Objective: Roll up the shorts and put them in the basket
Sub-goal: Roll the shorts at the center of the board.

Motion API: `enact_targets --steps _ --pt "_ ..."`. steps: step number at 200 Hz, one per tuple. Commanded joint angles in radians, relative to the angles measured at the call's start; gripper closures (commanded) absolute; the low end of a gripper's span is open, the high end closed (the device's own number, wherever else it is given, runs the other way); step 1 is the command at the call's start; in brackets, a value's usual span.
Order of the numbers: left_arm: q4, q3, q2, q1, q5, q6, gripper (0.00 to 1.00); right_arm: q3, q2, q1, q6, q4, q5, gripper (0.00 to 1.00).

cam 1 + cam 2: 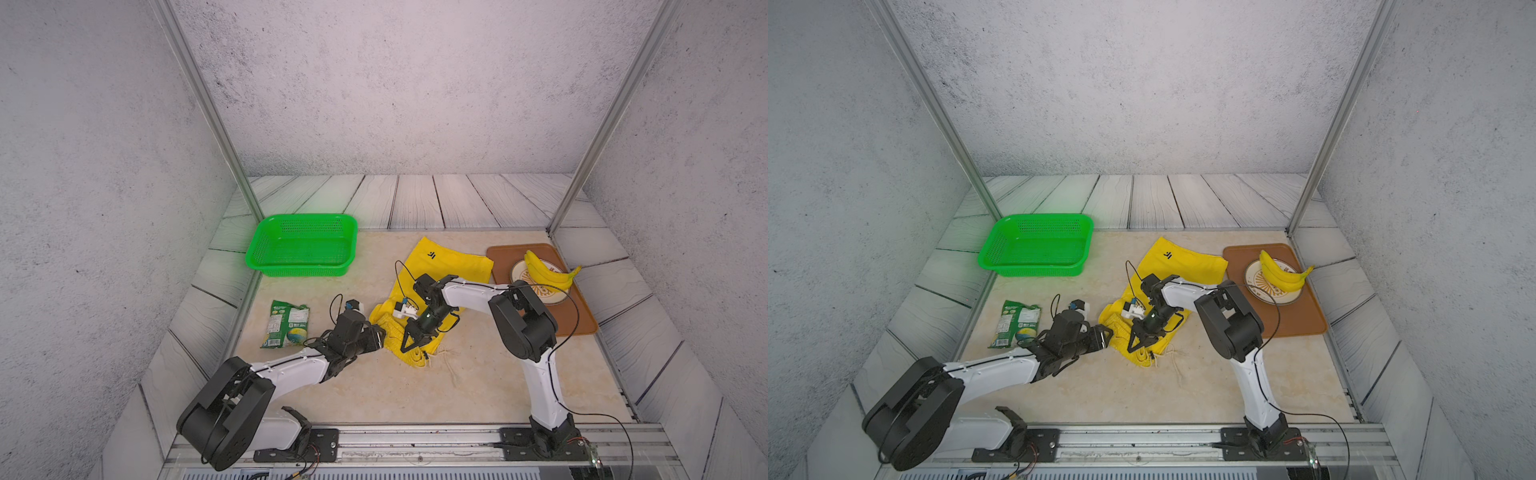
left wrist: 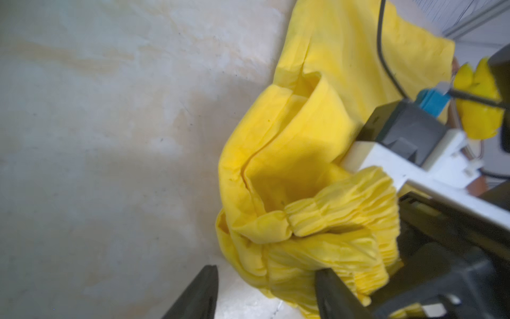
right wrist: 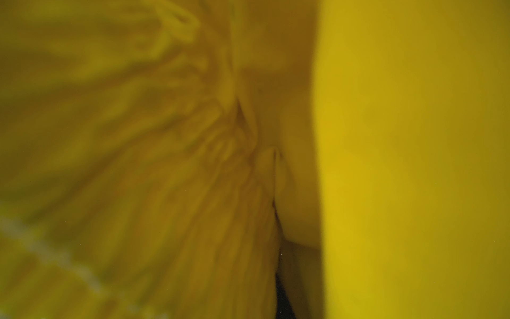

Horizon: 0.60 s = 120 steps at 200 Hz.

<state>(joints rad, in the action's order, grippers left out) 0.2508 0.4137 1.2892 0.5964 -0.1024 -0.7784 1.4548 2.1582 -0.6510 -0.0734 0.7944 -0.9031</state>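
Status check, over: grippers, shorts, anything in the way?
Left gripper open at waistband edge. Right gripper down in waistband bunch, looks clamped. Shorts bunched at waist, legs flat. Drawstring trails loose; brown tray close beside leg hem.

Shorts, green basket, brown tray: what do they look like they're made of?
The shorts look like soft matte yellow cloth: they crease, and the waistband gathers. The basket looks like glossy moulded plastic, judging by its perforated walls and smooth rim. The tray is matte brown, possibly leatherette or plastic; the top views don't settle it.
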Motion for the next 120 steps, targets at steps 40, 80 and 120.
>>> enact_targets --steps 40,80,120 --pt "-0.174 -0.080 -0.278 -0.003 -0.011 0.053 0.54 -0.044 0.025 0.020 -0.046 -0.088 -0.014 1.00" --pt "-0.052 -0.162 -0.275 0.002 -0.121 0.053 0.45 -0.048 0.034 0.027 -0.059 -0.107 -0.024 1.00" --pt "0.125 -0.159 -0.112 0.002 -0.129 0.042 0.33 -0.043 0.035 0.027 -0.063 -0.113 -0.033 1.00"
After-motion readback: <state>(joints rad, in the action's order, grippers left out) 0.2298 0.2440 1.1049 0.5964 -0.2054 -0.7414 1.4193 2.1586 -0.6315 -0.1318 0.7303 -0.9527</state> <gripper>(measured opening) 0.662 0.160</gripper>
